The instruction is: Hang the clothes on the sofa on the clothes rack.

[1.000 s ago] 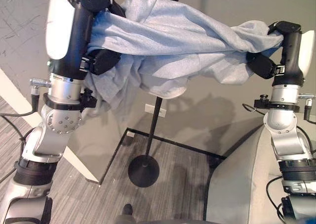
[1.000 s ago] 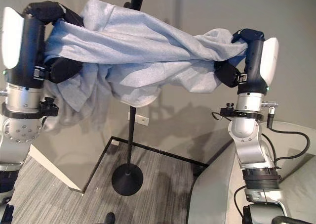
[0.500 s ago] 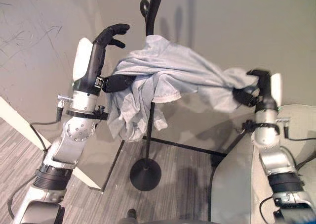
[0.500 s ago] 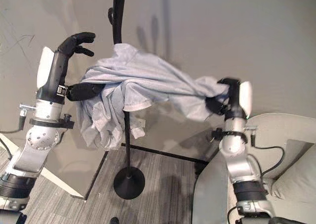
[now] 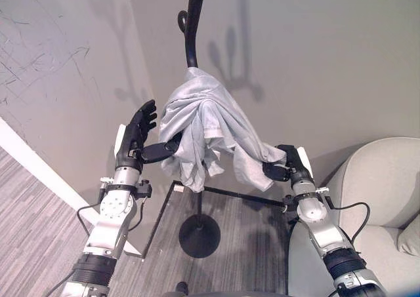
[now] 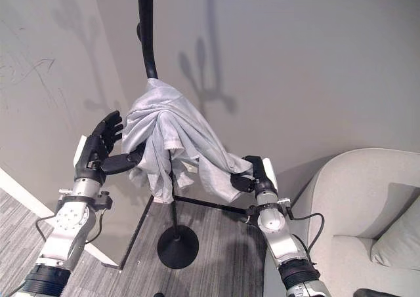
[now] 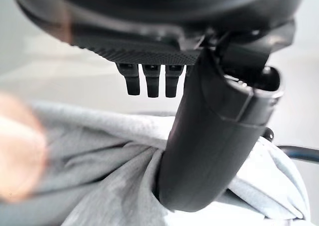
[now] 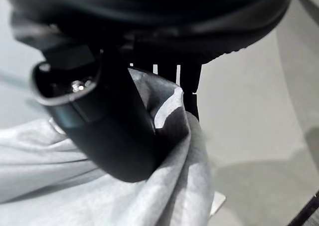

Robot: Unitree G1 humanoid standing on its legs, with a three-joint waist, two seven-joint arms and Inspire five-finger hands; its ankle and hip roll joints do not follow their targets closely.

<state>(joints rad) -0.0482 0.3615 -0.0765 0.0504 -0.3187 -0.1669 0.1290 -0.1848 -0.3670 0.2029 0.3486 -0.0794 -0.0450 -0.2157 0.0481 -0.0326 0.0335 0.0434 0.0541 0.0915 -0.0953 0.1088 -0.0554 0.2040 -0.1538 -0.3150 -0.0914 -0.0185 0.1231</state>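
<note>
A: Left eye view — where's the garment sitting?
B: The pale grey garment [image 5: 200,130] is draping over the black clothes rack [image 5: 191,25], bunched round its pole. The left robot hand [image 5: 138,134] is standing beside it, fingers straight and apart, thumb touching the cloth.
A: Right eye view?
B: The right robot hand [image 6: 252,172] is gripping the garment's trailing end; the sofa [image 6: 367,212] is sitting nearby.
A: Left wrist view?
B: Fingers are pointing straight out, thumb poking into folds.
A: Right wrist view?
B: Thumb and fingers are pinching cloth — clamped.
</note>
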